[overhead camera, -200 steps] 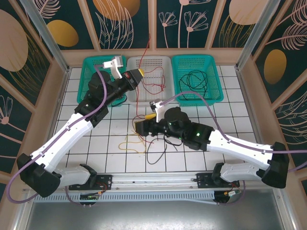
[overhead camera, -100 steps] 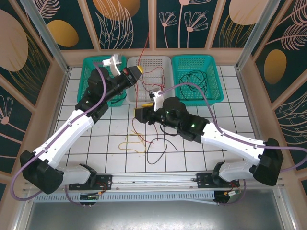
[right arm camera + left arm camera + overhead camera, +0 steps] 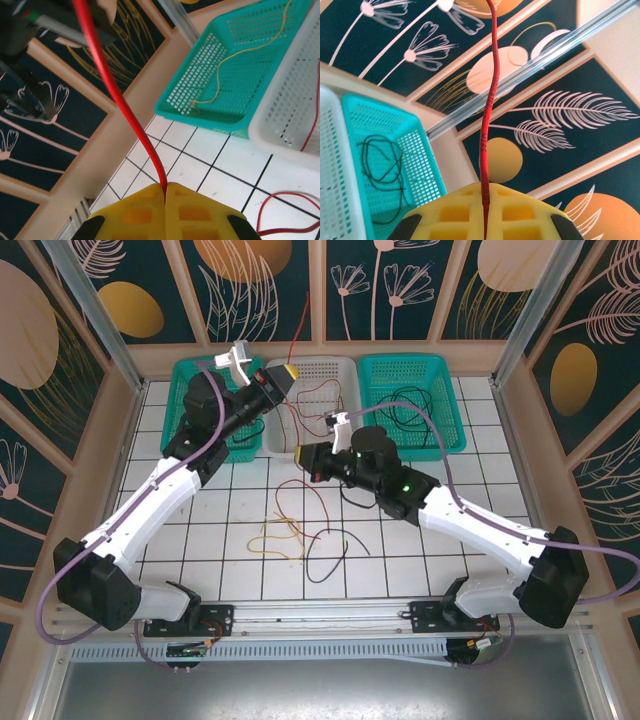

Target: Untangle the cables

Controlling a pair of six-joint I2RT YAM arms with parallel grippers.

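Observation:
A red cable (image 3: 490, 100) rises from between the yellow fingers (image 3: 452, 212) of my left gripper (image 3: 485, 189), which is shut on it. That gripper (image 3: 285, 375) hangs over the white basket's left edge. My right gripper (image 3: 305, 455), just in front of the white basket (image 3: 345, 368), is shut on the same red cable (image 3: 115, 90), which runs up toward the left arm. On the tiles lies a loose tangle of yellow (image 3: 275, 535), red (image 3: 300, 485) and black cables (image 3: 330, 555).
The left teal basket (image 3: 188, 375) holds a yellow cable (image 3: 235, 55). The right teal basket (image 3: 448, 440) holds a black cable (image 3: 405, 405). More red cable (image 3: 320, 405) lies in the white basket. Wooden walls ring the tiled floor.
The right gripper has closed on the red cable and moved back toward the white basket, lifting it off the tangle. The left gripper has shifted slightly back.

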